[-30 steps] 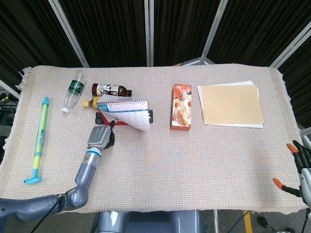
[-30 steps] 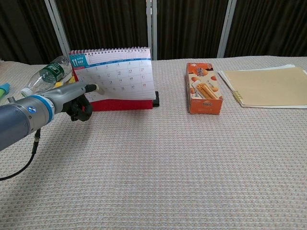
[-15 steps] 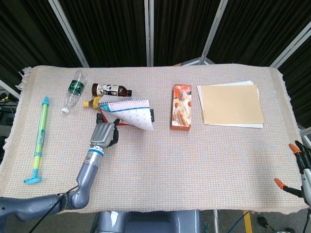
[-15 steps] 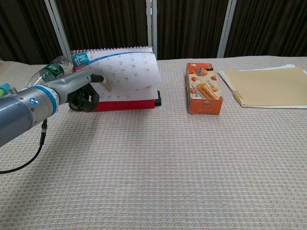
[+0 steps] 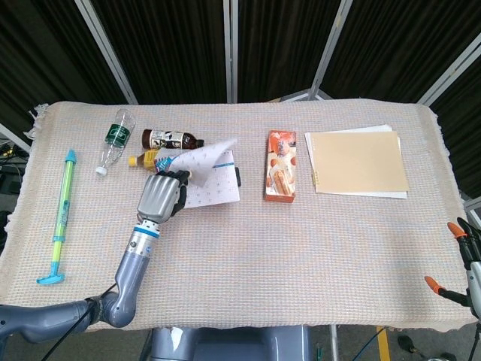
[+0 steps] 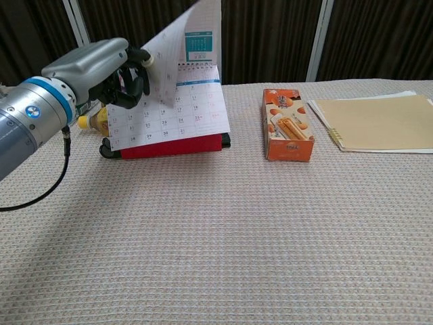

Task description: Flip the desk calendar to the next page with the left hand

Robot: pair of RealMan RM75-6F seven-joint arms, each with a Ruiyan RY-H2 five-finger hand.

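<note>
The desk calendar (image 5: pixel 214 184) (image 6: pixel 169 115) stands on its red base at the back left of the table. One page (image 5: pixel 212 153) (image 6: pixel 186 37) is lifted high off it and stands nearly upright above the spiral binding. My left hand (image 5: pixel 159 197) (image 6: pixel 101 68) is raised at the calendar's left side, fingers curled, gripping that page near its left edge with a pale fingertip (image 6: pixel 151 59) against the sheet. The page beneath shows a date grid. My right hand (image 5: pixel 464 263) is raised at the table's front right corner, fingers apart and holding nothing.
Behind the calendar lie a clear water bottle (image 5: pixel 114 139), a brown bottle (image 5: pixel 171 139) and a yellow bottle (image 5: pixel 143 159) (image 6: pixel 91 122). An orange snack box (image 5: pixel 280 164) (image 6: pixel 287 125) lies to the right, then a paper stack (image 5: pixel 359 162) (image 6: pixel 379 122). A green-blue stick (image 5: pixel 62 214) lies far left.
My left hand has risen and moved toward the calendar's back, carrying the page from lying against the front face to standing nearly upright. The right hand has barely moved.
</note>
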